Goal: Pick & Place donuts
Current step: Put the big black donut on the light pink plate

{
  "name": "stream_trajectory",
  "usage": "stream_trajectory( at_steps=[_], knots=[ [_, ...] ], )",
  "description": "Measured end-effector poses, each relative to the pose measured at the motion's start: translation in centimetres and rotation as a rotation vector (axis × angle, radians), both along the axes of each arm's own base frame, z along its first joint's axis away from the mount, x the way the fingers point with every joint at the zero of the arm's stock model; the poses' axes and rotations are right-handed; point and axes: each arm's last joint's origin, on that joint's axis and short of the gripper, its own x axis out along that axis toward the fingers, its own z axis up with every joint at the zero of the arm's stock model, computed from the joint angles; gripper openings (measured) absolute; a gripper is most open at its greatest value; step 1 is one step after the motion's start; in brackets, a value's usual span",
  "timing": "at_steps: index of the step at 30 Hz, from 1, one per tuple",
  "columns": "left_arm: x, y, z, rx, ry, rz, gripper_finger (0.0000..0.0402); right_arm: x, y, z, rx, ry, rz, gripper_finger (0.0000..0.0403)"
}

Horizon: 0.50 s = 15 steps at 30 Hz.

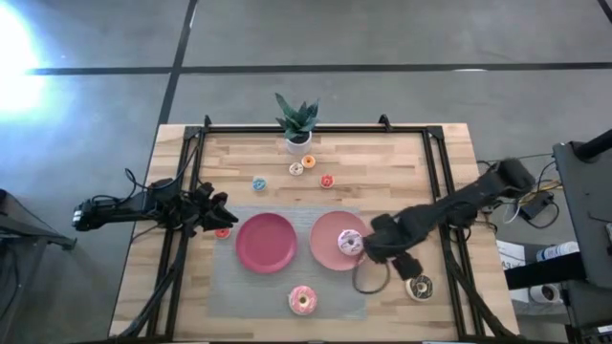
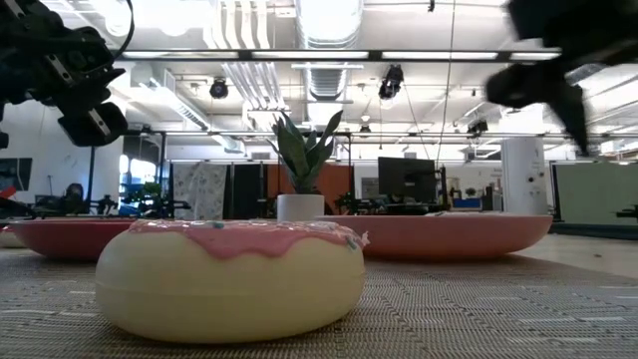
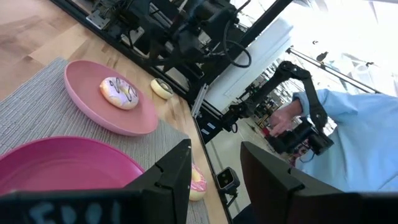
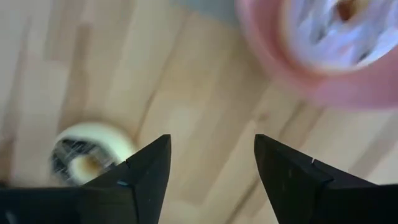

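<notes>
In the high view the lilac-iced donut (image 1: 350,243) lies on the right pink plate (image 1: 325,250), and the left pink plate (image 1: 266,242) holds nothing. The pink-iced donut (image 1: 302,300) lies on the grey mat near the table's near edge. The chocolate donut (image 1: 419,287) rests on bare wood at the near right. The tiny blue (image 1: 258,182), cream (image 1: 295,169), orange (image 1: 308,162) and red (image 1: 326,181) donuts lie near the far edge. My right gripper (image 4: 211,162) hangs open above the wood between the chocolate donut (image 4: 87,158) and the right plate (image 4: 323,81). My left gripper (image 3: 214,180) waits open left of the left plate.
A potted plant (image 1: 297,122) stands at the middle of the far edge. A grey mat (image 1: 234,287) lies under both plates. A black frame (image 1: 440,191) lines the table's sides. A person in a light blue sleeve (image 3: 348,124) shows beyond the table's right side.
</notes>
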Motion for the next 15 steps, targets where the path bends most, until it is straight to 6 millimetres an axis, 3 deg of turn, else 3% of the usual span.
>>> stream_trajectory(
  at_steps=[7,15],
  knots=[
    [0.0,0.0,0.0,0.0,0.0,0.0,0.0113,-4.8,2.4,-1.9,0.062,0.1,-0.048,0.0219],
    [0.0,0.0,0.0,0.0,0.0,0.0,0.0113,-7.5,4.4,-4.1,0.029,0.154,-0.11,0.0219]
  ],
)
